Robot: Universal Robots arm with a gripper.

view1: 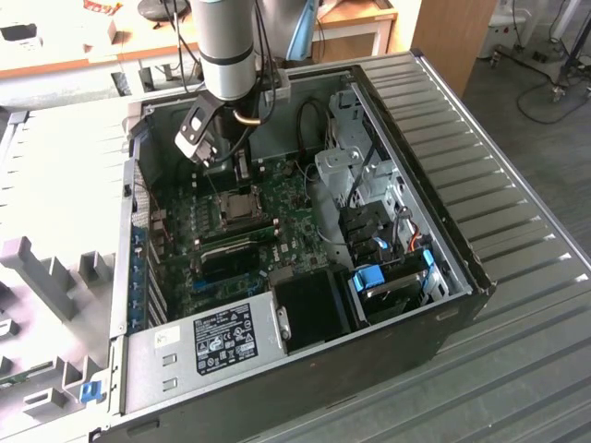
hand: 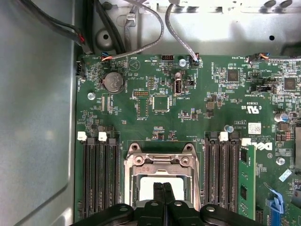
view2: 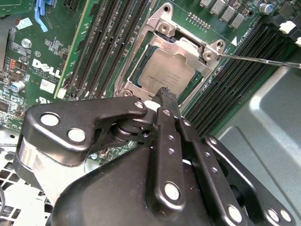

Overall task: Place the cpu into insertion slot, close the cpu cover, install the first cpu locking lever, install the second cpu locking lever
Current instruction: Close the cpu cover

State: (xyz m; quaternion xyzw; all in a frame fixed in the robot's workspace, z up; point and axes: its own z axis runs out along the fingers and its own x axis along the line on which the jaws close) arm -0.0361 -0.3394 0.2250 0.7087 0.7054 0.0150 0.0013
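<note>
The cpu lies flat in the insertion slot, its dull silver top facing up. The grey cpu cover lies down around it, and the chip shows through the cover's window in both wrist views: cpu, cover. My gripper is shut with nothing between its fingers. Its tips sit just over the cpu's near edge, also visible in the first wrist view. In the exterior view the gripper hangs inside the case just above the slot. A thin metal lever rod sticks out sideways from a socket corner.
Black memory slots flank the socket on both sides, one holding a green module. Cables run along the case wall. A drive cage and power supply fill the open computer case.
</note>
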